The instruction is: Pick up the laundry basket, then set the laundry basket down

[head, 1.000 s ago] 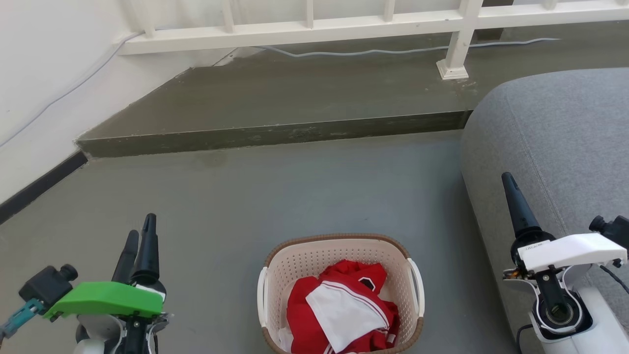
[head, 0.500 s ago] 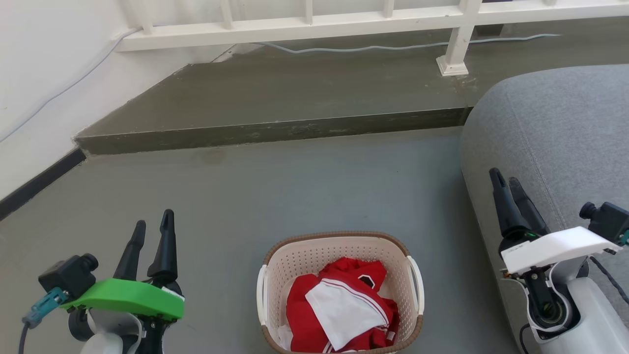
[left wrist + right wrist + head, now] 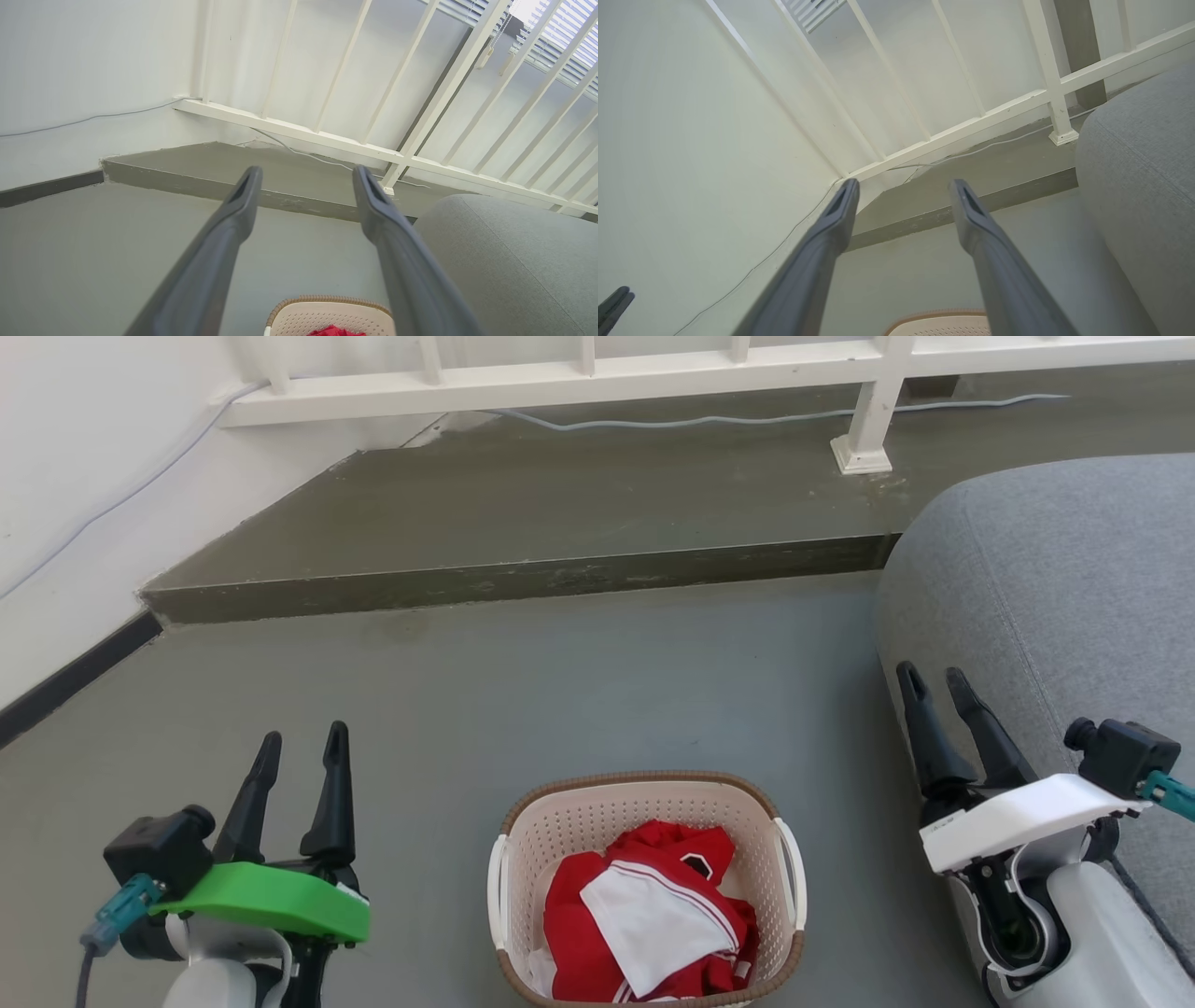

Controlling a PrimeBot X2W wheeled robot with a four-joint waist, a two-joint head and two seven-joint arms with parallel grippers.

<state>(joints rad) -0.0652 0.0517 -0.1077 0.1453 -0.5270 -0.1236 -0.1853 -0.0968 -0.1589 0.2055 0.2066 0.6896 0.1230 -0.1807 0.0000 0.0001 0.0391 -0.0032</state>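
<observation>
On the grey concrete floor, beside the rounded grey fabric sofa, the cream perforated plastic laundry basket with its brown woven-look rim stands low and centred in your head view. The bottom edge cuts off its near end, so you cannot read its full length. A heap of red and white clothes lies inside.

The basket sits between your two arms and closer to the robot's body than either pair of fingertips. Both grippers point away past it toward the raised concrete step, not down at it.

Your left gripper, under its green cover, hangs over bare floor well apart from the basket's left side, fingers spread and holding nothing. Your right gripper, under its white cover, hangs in front of the sofa's flank, likewise parted and empty, with its tips farther forward than the left's.

The white side handles face outward, the left handle toward your left arm and the right handle toward your right. Neither arm looks clearly nearer. By this showing the pickup has not begun: you would need to bring both grippers back, down and inward, one to each handle.
</observation>
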